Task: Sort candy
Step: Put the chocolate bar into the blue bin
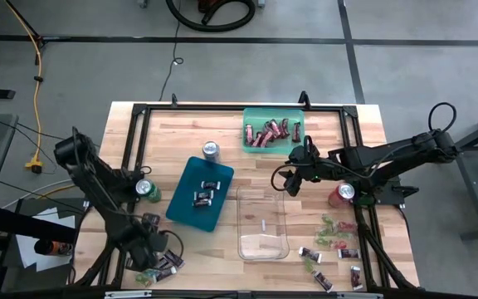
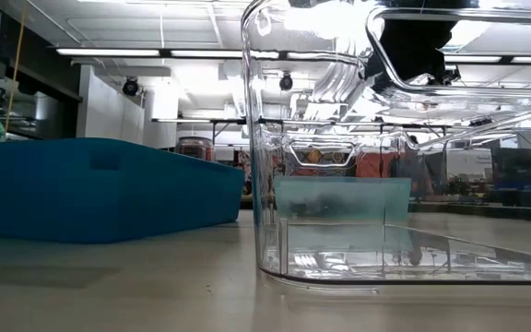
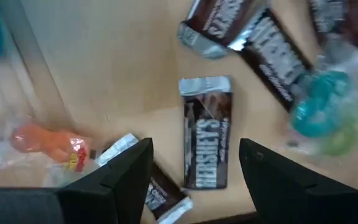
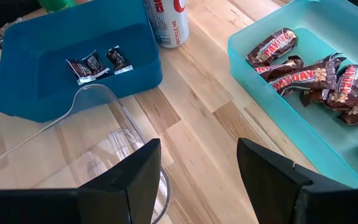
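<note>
Between the spread jaws of the left gripper (image 3: pixel 194 180) lay a flat, glossy dark-brown mini bar (image 3: pixel 207 141) with pale print and crimped silver ends, resting lengthwise on the pale wooden table (image 3: pixel 104 62) and held by neither finger. Beyond the jaws more dark mini bars (image 3: pixel 253 34) lay overlapping, with a crinkly green wrapped piece (image 3: pixel 325 112) just beside them. Beside one finger sat an orange-red sweet (image 3: pixel 48 144) in clear wrap and another dark bar (image 3: pixel 157 193), partly hidden.

The right gripper (image 4: pixel 197 180) hung with jaws spread and empty above bare wood. Off one finger was the curved rim of a clear plastic bin (image 4: pixel 98 106); off the other, a smooth teal tray (image 4: pixel 278 118) held dark red bars (image 4: pixel 303 71) in shiny wrappers. Farther ahead, a matte blue tray (image 4: pixel 30 81) contained three small dark bars (image 4: pixel 98 63), and a drink can (image 4: pixel 166 22) stood just beside its wall.
</note>
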